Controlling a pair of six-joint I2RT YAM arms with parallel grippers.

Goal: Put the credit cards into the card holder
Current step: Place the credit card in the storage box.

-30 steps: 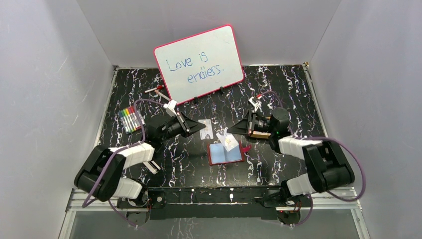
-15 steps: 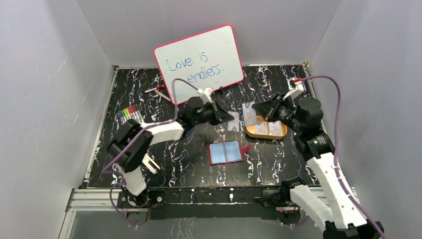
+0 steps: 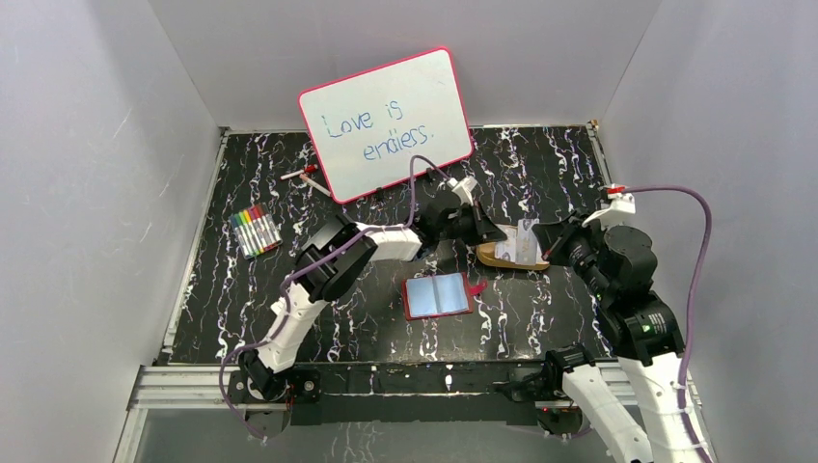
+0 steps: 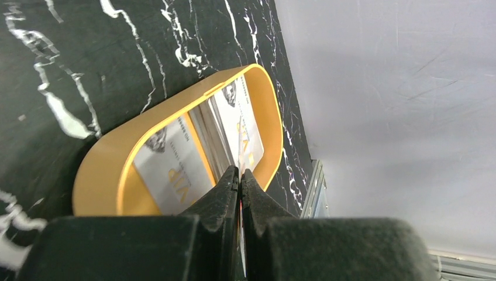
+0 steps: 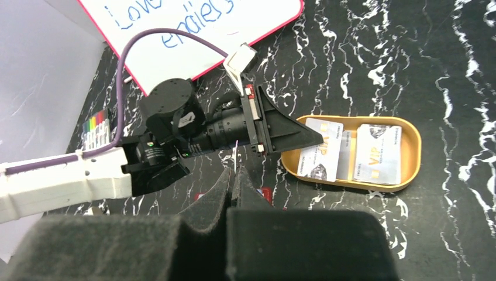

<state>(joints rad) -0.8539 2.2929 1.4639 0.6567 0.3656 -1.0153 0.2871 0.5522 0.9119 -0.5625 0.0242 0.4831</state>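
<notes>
Right of frame centre, left gripper (image 3: 498, 234) shifted right to tray (image 4: 105, 170) edge, jaws pressed together, right gripper (image 5: 236, 172) drawn back rightward, likewise closed, credit cards (image 5: 320, 153) lying in tray.

We've got a yellow-orange tray (image 4: 99, 167) just ahead of the left pincer (image 4: 240, 173), whitish-grey cards (image 4: 169, 170) with gold lettering, black table (image 4: 88, 58) veined white.

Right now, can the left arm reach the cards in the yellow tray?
Probably yes: the shut left end effector sits at the yellow tray's rim, with nothing between it and the credit cards.
</notes>
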